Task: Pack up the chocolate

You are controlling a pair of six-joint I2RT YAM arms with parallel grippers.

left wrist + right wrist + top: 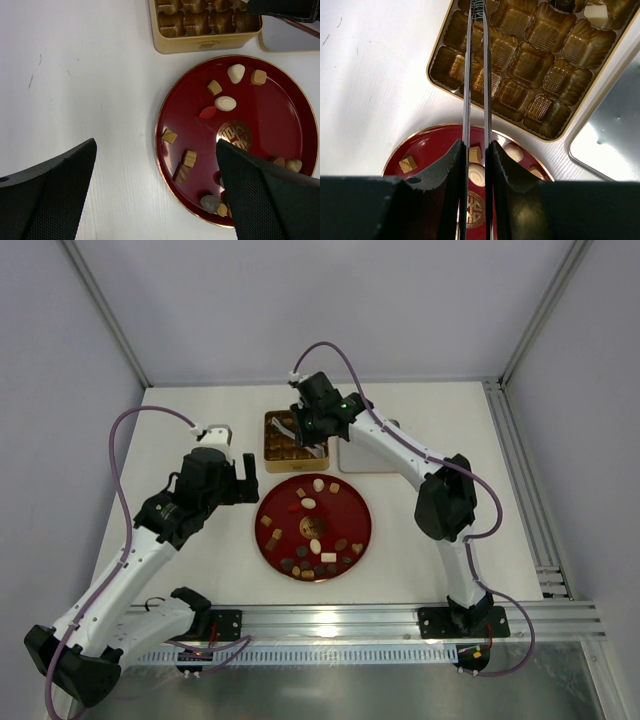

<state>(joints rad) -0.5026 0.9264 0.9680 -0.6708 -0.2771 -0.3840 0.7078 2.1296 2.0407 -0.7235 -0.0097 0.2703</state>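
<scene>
Right beside the wide-open left end effector [249, 481] we see the chocolate [225, 103]: tiny tan, cream and dark bites on a red plate [167, 97]. The right end effector [477, 146] is clamped on tweezers [468, 75].

Chocolate [309, 503] on plate [350, 512], box [275, 446] perhaps touching

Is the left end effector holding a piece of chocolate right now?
No, the left end effector has its jaws wide apart with nothing between them, over the table and the edge of the red plate.
</scene>
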